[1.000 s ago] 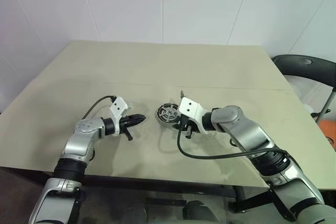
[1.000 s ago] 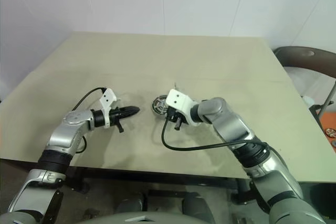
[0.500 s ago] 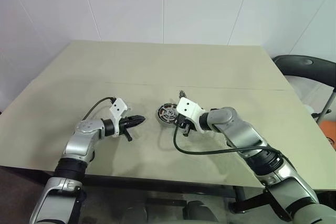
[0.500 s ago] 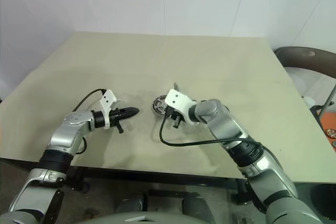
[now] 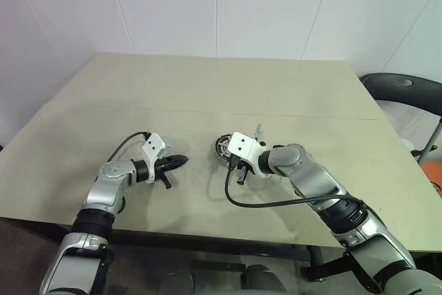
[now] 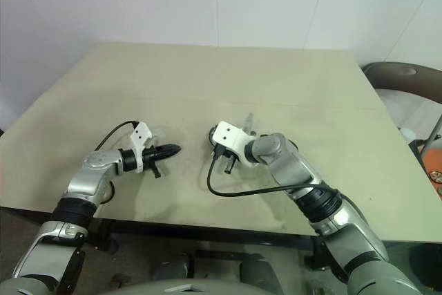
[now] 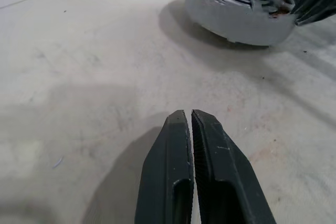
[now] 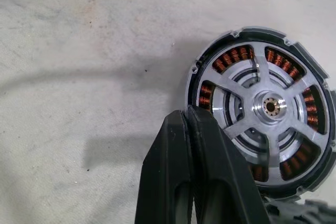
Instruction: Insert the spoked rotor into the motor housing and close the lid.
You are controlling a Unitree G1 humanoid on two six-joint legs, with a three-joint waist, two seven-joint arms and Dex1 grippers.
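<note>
Closed empty now, right gripper's [image 8: 190, 116] black fingers at seven o'clock of copper-wound round motor housing [image 8: 262, 129], silver spoked rotor [image 8: 270, 106] seated; left gripper [image 7: 190, 116] pressed together; lid next.

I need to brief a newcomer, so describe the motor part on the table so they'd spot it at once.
On the beige table, look just ahead of the right gripper. The spoked rotor, a silver wheel, sits over copper windings in the round motor housing.

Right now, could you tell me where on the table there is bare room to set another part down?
The table is bare across its far half, and between the left gripper and its left edge. It is crowded only at the middle front, where the right gripper sits at the motor housing, spoked rotor already in it.
</note>
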